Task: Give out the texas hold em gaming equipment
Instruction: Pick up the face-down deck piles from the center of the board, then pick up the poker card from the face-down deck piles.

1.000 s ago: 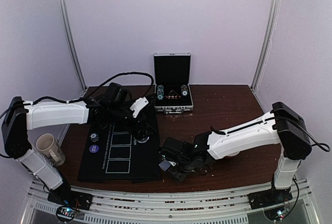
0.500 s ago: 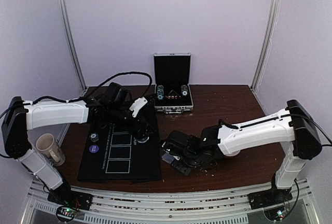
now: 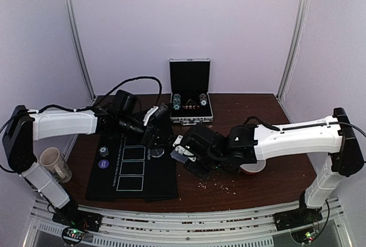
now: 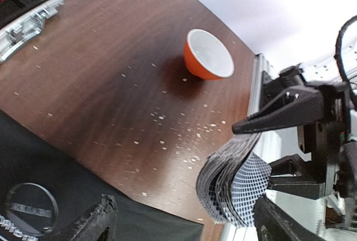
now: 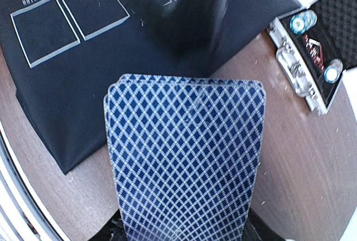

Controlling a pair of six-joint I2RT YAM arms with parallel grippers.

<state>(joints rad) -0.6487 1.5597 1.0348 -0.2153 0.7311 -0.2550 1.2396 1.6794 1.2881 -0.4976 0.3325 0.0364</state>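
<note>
My right gripper (image 3: 184, 155) is shut on a deck of playing cards (image 5: 187, 163) with blue-and-white diamond backs, fanned and bent in the left wrist view (image 4: 234, 188). The deck hangs just off the right edge of the black mat (image 3: 134, 172). My left gripper (image 3: 158, 136) faces it from the left, open (image 4: 187, 221), nothing between its fingers (image 4: 97, 224); the deck stands close to its right finger. Two small chips (image 3: 103, 158) and a clear round button (image 3: 155, 152) lie on the mat. More chips (image 5: 301, 22) sit in the open metal case (image 3: 190, 111).
A red bowl with a white inside (image 4: 209, 54) stands on the wood table right of the deck, partly hidden under my right arm (image 3: 251, 168). A beige mug (image 3: 54, 164) sits at the left edge. White crumbs speckle the table (image 4: 167, 124).
My right arm has carried the deck away from the near edge, up and to the left, toward my left gripper. The left gripper has turned slightly and narrowed a little.
</note>
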